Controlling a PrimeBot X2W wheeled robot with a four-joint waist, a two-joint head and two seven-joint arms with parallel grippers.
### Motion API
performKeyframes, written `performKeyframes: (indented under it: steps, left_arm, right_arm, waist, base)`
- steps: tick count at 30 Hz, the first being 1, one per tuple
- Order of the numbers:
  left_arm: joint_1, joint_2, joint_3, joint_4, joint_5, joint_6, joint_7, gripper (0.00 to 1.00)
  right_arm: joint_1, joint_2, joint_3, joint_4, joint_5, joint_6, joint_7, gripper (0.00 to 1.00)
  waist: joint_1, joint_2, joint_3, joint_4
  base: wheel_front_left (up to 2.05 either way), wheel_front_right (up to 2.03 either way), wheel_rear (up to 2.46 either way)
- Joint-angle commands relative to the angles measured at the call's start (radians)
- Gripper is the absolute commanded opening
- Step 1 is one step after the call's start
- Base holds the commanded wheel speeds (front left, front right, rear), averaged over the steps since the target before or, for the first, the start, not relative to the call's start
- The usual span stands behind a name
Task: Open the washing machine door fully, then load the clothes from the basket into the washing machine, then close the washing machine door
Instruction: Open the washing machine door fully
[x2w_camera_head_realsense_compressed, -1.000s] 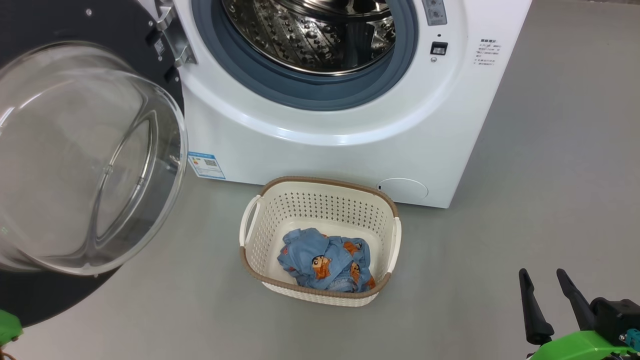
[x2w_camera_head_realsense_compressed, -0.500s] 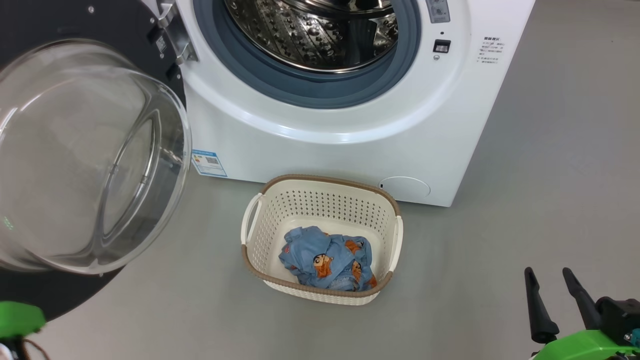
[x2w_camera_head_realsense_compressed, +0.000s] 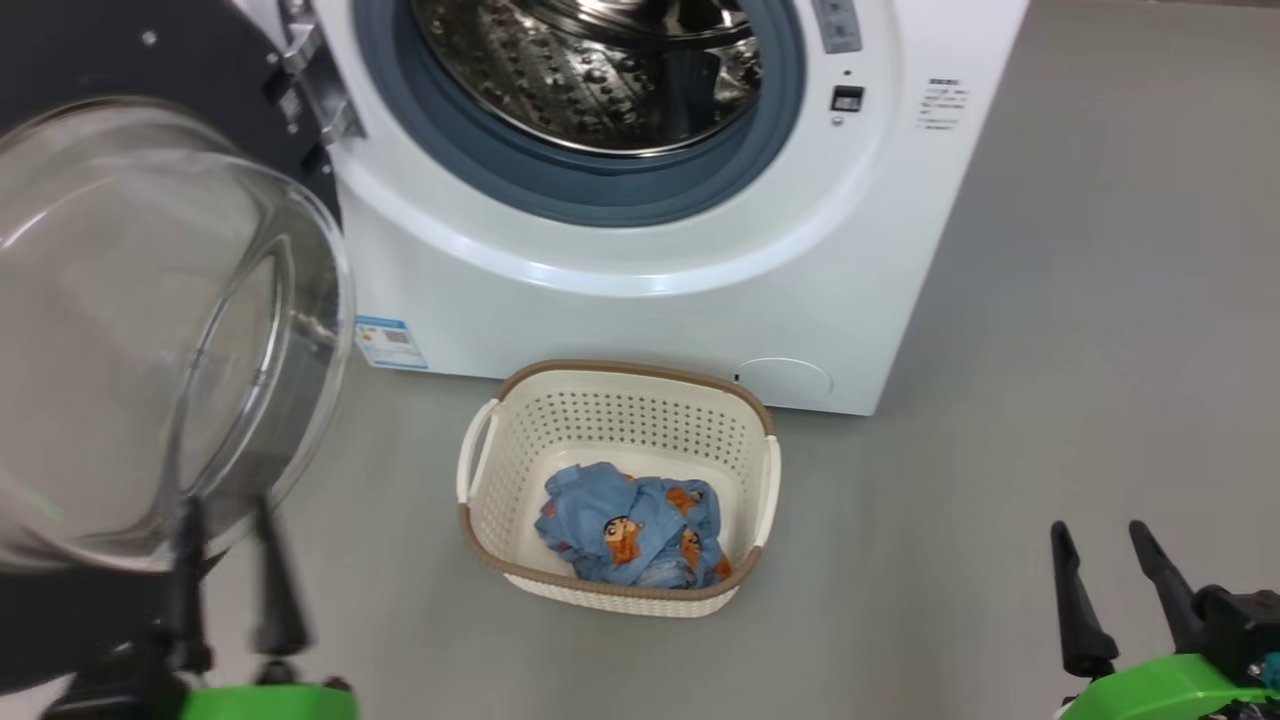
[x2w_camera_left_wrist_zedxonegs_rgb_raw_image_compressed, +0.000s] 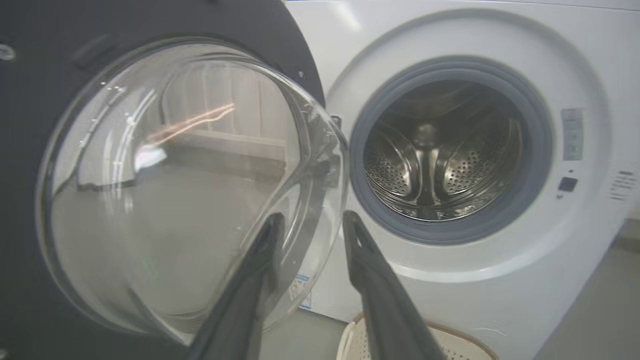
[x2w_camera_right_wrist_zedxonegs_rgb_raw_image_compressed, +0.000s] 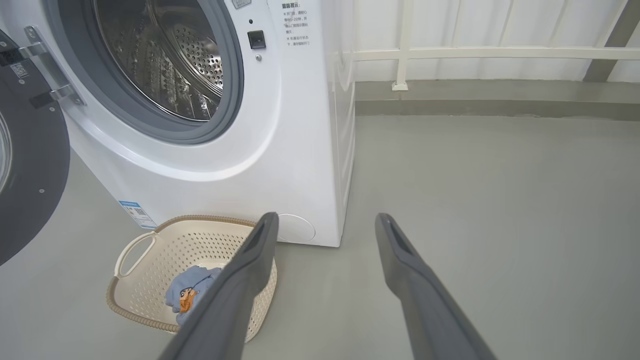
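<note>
Blue printed clothes (x2w_camera_head_realsense_compressed: 628, 532) were found heaped in the basket (x2w_camera_head_realsense_compressed: 610, 372) on the floor, just before the washing machine (x2w_camera_head_realsense_compressed: 640, 330), its door (x2w_camera_head_realsense_compressed: 150, 330) swung wide (opening judged done). The left pincer (x2w_camera_head_realsense_compressed: 226, 510) and the right pincer (x2w_camera_head_realsense_compressed: 1098, 532) were held parted and empty; loading was judged in hand, and a reach down into the basket was called for.

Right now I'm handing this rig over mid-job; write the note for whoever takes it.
Left gripper: open, empty, raised in front of the washing machine door.
Right gripper: open, empty, low on the right above the floor.
Door is swung wide open. The clothes lie in the basket, which stands on the floor before the washing machine.
Done: door opened.
Left: load the clothes, close the door.
</note>
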Motion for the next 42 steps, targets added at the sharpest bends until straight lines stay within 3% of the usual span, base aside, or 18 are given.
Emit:
performKeyframes:
  steps: [1,2,12,25,42]
  left_arm:
    - [-0.015,0.014,0.017,-0.031,0.007,-0.01,0.002,0.87]
    - [-0.018,0.009,-0.001,-0.029,0.01,-0.019,0.002,1.0]
    - [-0.092,-0.012,-0.108,0.109,0.036,-0.067,0.007,1.0]
    - [-0.087,0.001,-0.081,0.232,0.026,-0.071,-0.005,1.0]
    - [-0.035,0.006,-0.053,0.24,0.043,-0.063,-0.008,1.0]
  right_arm:
    - [-0.023,-0.013,0.037,-0.034,-0.012,0.005,-0.011,1.0]
    - [-0.024,-0.013,0.046,-0.038,-0.016,0.005,-0.013,1.0]
    - [-0.027,-0.013,0.072,-0.061,-0.037,0.005,-0.018,1.0]
    - [-0.015,-0.013,0.09,-0.106,-0.075,0.005,-0.016,1.0]
    - [0.019,-0.013,0.093,-0.118,-0.07,0.005,0.008,1.0]
  waist:
    - [0.0,0.0,-0.005,-0.025]
    - [0.0,0.0,-0.005,-0.036]
    - [0.0,0.0,-0.024,-0.156]
    - [0.0,0.0,-0.071,-0.294]
    - [0.0,0.0,-0.104,-0.301]
  base:
    - [0.0,0.0,0.0]
    - [0.0,0.0,0.0]
    - [0.0,0.0,0.0]
    - [0.0,0.0,0.0]
    - [0.0,0.0,0.0]
